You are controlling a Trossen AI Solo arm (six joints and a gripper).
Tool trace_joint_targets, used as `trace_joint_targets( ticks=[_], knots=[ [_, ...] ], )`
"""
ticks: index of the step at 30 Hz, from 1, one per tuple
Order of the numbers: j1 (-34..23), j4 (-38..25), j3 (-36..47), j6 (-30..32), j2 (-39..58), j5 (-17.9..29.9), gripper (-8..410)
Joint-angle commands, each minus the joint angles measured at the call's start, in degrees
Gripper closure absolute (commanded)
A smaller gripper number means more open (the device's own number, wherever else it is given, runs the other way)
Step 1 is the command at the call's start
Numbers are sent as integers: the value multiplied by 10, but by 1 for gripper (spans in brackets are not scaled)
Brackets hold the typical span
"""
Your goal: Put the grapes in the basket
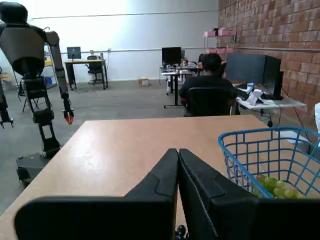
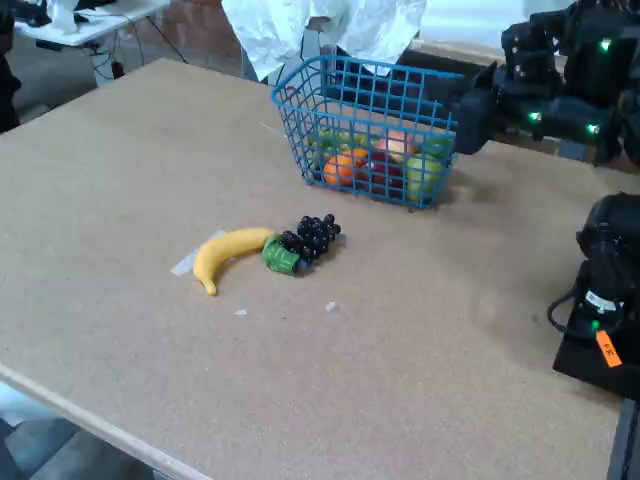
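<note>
The grapes (image 2: pixel 312 238), a dark purple-black bunch with a green leafy end, lie on the table in the fixed view, touching the tip of a yellow banana (image 2: pixel 225 255). They are mostly out of sight in the wrist view. The blue wire basket (image 2: pixel 300 140) stands behind them with several fruits inside. In the wrist view its wall (image 1: pixel 260 150) is at the right, with green fruit (image 1: pixel 275 186) in it. My gripper (image 1: pixel 178 155) is shut with nothing in it. In the fixed view the gripper (image 2: pixel 455 105) hovers level beside the basket's right end, well away from the grapes.
The arm's black base (image 2: pixel 605 300) sits at the table's right edge. A small scrap (image 2: pixel 185 264) lies by the banana. Beyond the table's far end are a humanoid robot (image 1: pixel 30 75) and a seated person (image 1: pixel 209 85) at a desk.
</note>
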Motion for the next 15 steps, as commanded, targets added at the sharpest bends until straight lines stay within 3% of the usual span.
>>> trace_joint_targets(
  ticks=[1,9,15],
  knots=[
    [0,3,0,-3,15,1,402],
    [0,0,45,-19,113,1,402],
    [0,-58,140,-51,219,5,402]
  ],
)
